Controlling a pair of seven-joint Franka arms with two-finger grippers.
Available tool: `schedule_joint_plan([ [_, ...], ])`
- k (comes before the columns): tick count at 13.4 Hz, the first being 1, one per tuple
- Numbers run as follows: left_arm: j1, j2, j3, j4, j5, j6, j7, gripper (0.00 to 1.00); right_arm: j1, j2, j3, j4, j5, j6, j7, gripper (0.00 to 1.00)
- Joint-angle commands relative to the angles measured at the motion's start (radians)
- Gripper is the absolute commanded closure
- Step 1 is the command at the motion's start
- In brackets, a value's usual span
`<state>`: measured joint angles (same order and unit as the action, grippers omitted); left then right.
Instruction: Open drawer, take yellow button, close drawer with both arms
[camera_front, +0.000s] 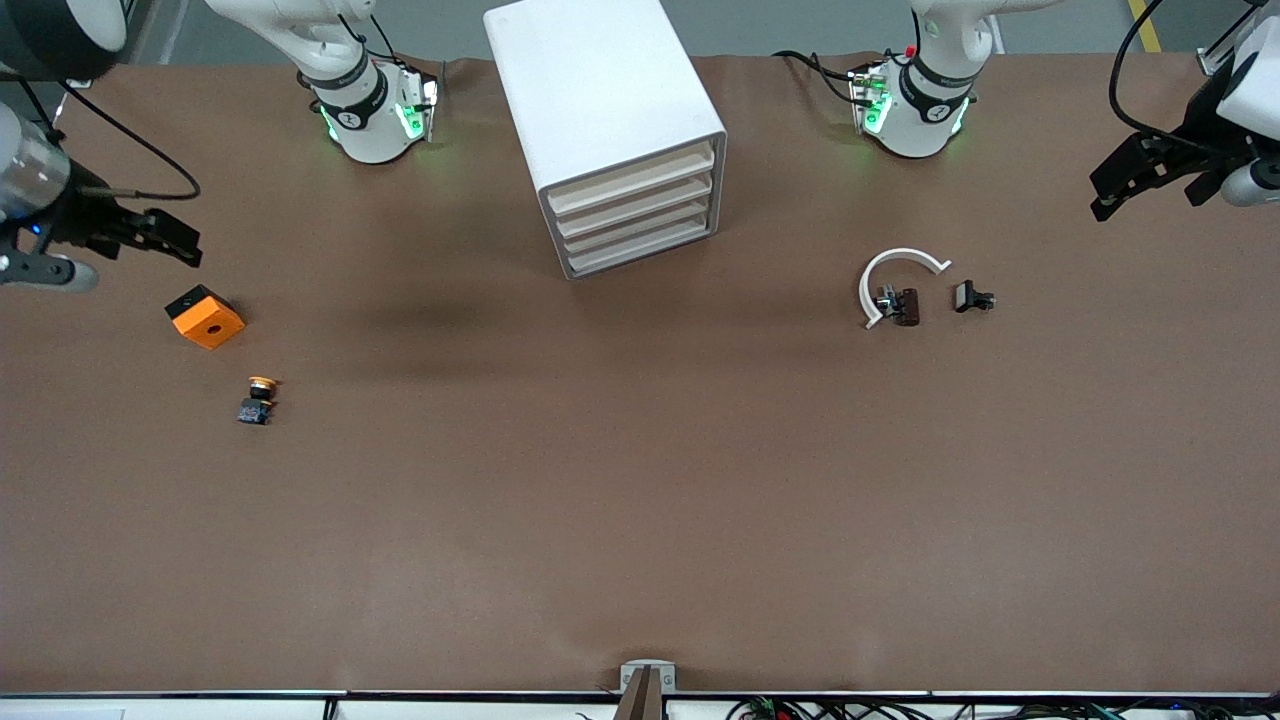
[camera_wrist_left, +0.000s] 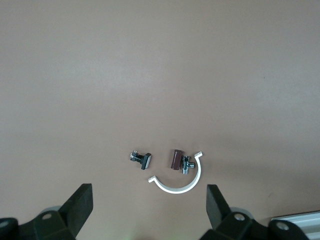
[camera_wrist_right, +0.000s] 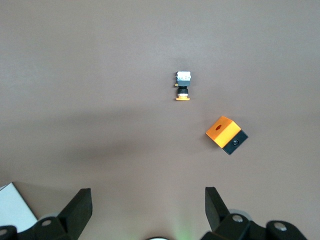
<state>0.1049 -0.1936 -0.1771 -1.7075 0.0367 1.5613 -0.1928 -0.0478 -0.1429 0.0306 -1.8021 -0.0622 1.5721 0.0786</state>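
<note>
Brown tabletop spreads beneath both my arms. All four drawers of the white cabinet (camera_front: 610, 130) are shut, the top drawer (camera_front: 632, 183) included. The button (camera_front: 258, 398) lies on the table near the orange block (camera_front: 205, 316), toward my right arm's end. My right gripper (camera_front: 175, 240) hangs fingers apart above that end, holding nothing; my left gripper (camera_front: 1135, 180), equally spread, waits above the other end near the white ring (camera_front: 893, 275) and black clips (camera_front: 972, 297).
</note>
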Motion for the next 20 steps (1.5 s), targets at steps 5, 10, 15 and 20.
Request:
schedule_joint_plan([
  [5,-0.013,-0.004,-0.002,-0.003,-0.020,-0.038,0.038,0.00,0.000,0.006,-0.014,0.150,0.034,-0.115,0.001,0.00],
  [10,-0.021,0.000,-0.004,0.002,-0.020,-0.055,0.046,0.00,-0.006,0.011,-0.018,0.213,0.044,-0.148,0.003,0.00],
  [15,-0.021,0.012,-0.002,0.031,-0.031,-0.064,0.042,0.00,-0.006,0.034,-0.017,0.260,0.044,-0.179,0.015,0.00],
  [20,-0.019,0.017,-0.001,0.045,-0.031,-0.090,0.045,0.00,-0.001,0.043,-0.015,0.259,0.045,-0.167,0.009,0.00],
])
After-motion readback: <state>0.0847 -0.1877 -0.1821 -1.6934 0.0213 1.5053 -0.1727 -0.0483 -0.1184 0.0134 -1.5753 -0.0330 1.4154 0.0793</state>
